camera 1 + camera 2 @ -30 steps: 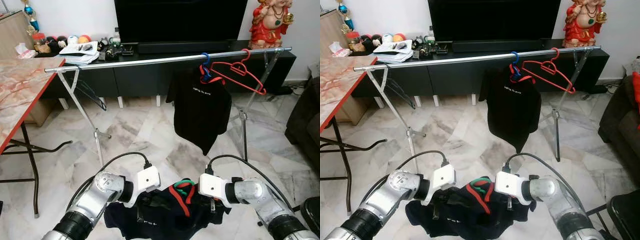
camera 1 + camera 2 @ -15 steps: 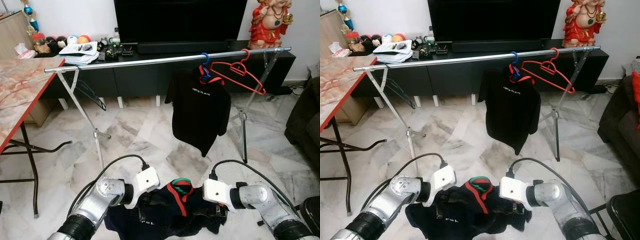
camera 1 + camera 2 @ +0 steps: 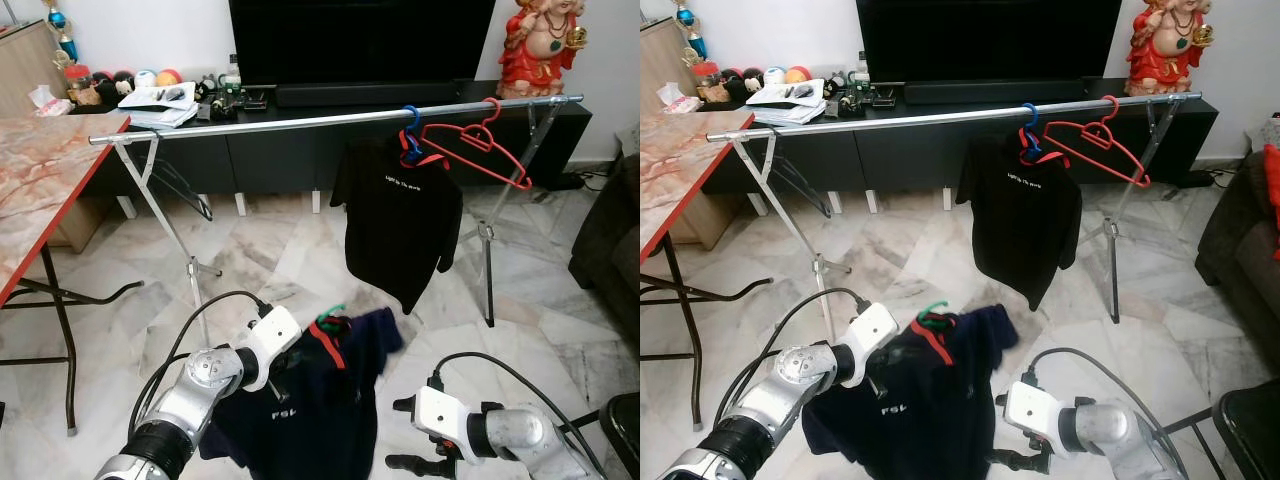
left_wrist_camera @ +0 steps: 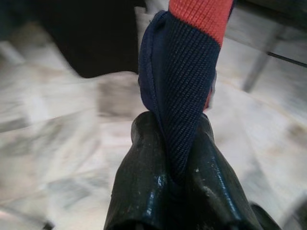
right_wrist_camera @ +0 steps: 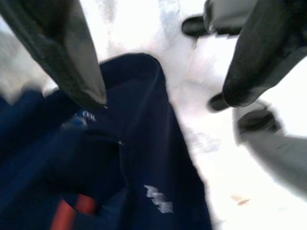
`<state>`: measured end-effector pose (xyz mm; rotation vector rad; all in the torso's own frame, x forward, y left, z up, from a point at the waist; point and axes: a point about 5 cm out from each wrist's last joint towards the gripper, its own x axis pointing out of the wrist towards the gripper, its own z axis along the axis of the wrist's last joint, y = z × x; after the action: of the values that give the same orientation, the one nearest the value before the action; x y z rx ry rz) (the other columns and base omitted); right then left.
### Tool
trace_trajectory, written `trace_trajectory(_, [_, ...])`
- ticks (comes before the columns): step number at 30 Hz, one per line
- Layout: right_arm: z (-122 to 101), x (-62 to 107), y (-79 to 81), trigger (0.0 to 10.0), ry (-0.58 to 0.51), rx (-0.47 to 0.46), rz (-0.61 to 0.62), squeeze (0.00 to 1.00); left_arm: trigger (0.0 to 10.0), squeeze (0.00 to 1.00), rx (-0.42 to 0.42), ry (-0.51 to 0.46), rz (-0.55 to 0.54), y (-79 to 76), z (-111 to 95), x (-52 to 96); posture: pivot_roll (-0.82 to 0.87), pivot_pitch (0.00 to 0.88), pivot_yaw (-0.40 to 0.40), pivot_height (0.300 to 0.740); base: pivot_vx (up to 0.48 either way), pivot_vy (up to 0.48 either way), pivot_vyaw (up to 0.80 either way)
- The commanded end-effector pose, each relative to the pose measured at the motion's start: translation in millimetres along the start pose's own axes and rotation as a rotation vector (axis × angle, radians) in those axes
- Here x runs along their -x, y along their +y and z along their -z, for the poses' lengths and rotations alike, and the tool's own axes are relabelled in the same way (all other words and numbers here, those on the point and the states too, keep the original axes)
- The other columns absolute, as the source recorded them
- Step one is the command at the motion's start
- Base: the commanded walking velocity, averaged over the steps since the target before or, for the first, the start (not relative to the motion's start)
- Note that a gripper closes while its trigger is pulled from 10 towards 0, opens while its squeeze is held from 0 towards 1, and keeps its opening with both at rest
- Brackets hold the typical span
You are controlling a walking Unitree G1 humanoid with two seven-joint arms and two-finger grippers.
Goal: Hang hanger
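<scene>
Here the left tool (image 4: 180, 158) is clamped on the navy shirt (image 3: 310, 410); the right tool (image 5: 163, 72) gapes apart.

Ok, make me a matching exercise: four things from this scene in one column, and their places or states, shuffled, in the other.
Things:
1. navy shirt
2. black shirt
3. red hanger
4. right gripper

States:
A. open, low beside the navy shirt
B. hanging bare on the rail
C. pinched in the left gripper
D. hanging from the blue hanger

Pairs: 1-C, 2-D, 3-B, 4-A
</scene>
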<state>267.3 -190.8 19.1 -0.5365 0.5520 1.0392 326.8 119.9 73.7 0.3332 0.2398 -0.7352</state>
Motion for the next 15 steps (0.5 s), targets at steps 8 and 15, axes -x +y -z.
trace_trajectory(8, [49.3,-16.4,21.1,10.0,0.151,-0.398,0.392,0.0,10.0,0.0,0.083,-0.021,-0.339,24.8,9.2,11.7,-0.06,0.028,0.041,0.74,0.0,0.0,0.0])
trace_trajectory(15, [92.2,-27.5,85.6,10.0,0.272,-0.933,0.653,0.0,10.0,0.0,0.192,-0.034,-0.485,28.8,32.8,32.0,-0.08,0.0,0.074,0.74,0.0,0.0,0.0])
